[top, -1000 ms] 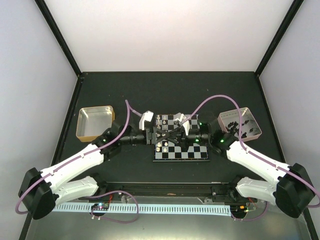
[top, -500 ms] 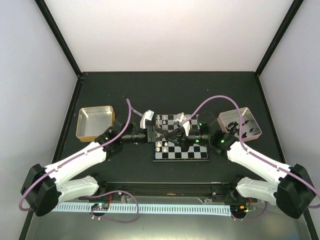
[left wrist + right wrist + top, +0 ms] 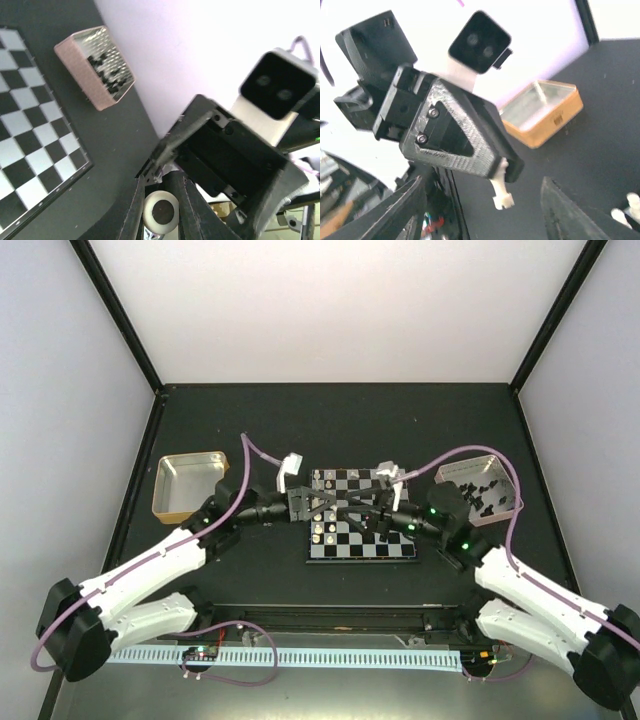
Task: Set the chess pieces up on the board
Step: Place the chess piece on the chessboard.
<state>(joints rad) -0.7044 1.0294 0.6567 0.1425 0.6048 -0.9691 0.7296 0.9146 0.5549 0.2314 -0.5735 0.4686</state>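
Note:
The board (image 3: pixel 372 543) lies between my two arms, with a few cream-white chess pieces (image 3: pixel 322 531) along its left side. Above the board, my left gripper (image 3: pixel 327 503) is shut on one white chess piece. The left wrist view shows that piece's round base (image 3: pixel 161 212) pinched between the fingers. In the right wrist view the same piece (image 3: pixel 500 192) hangs from the left gripper (image 3: pixel 506 171). My right gripper (image 3: pixel 358 510) faces it, open and empty, its fingers (image 3: pixel 563 216) wide on either side.
A gold metal tray (image 3: pixel 189 486) sits left of the board and also appears in the right wrist view as the gold tray (image 3: pixel 544 113). A pinkish tray (image 3: pixel 481 489) with black pieces stands to the right, seen too as the pinkish tray (image 3: pixel 94 67). Purple cables arch over both wrists.
The right gripper has opened and let go of the white piece while the left gripper has closed on it. The right arm has moved up a little.

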